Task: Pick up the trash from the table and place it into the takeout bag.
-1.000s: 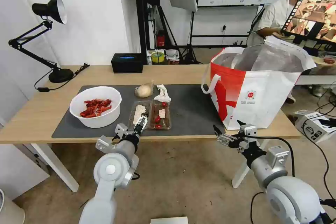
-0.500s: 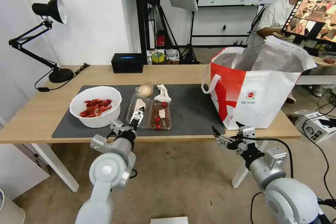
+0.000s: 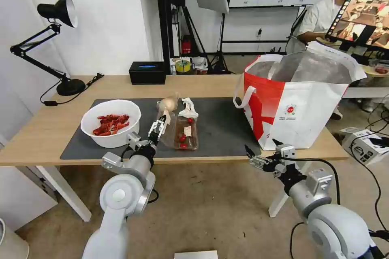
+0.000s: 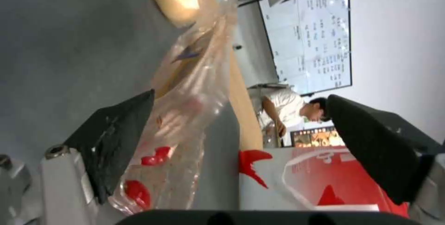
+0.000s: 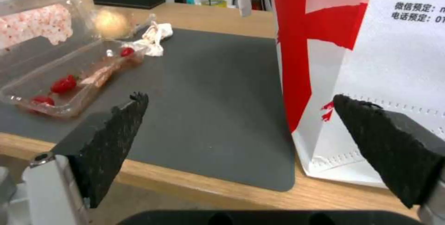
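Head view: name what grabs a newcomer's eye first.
The big red-and-white bag stands open at the table's right end. On the grey mat, the left tool is at the clear tray's raised half, beside a white bowl of red shells.

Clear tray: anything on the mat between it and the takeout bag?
Nothing visible. Bare mat lies between the clear tray, with the left gripper at its raised half, and the takeout bag.

Bright, even indoor light, soft shadows on the dark mat [image 3: 219, 125], glare on the clear plastic tray [image 4: 185, 113] in the left wrist view, blurred close up, head view edges bowed
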